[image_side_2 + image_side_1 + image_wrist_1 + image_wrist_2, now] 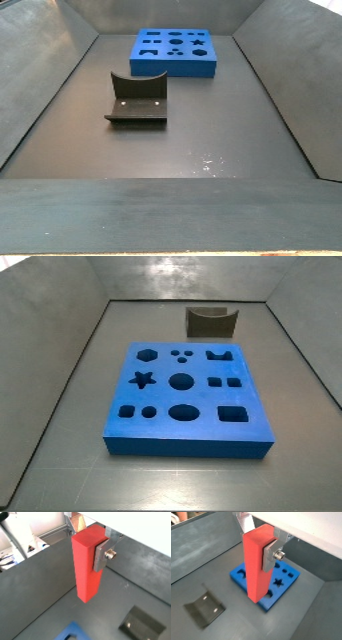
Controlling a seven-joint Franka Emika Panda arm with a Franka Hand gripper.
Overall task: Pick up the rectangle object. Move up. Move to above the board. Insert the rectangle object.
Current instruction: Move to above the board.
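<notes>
**Red bar held high over the bin**

The blue board point(187, 396) is seen flat on the grey floor, with the fixture point(136, 101) set well apart from it. Above, the bar point(259, 564) is held upright, pinched near its top by the gripper point(268, 551); neither is seen in the side views.
</notes>
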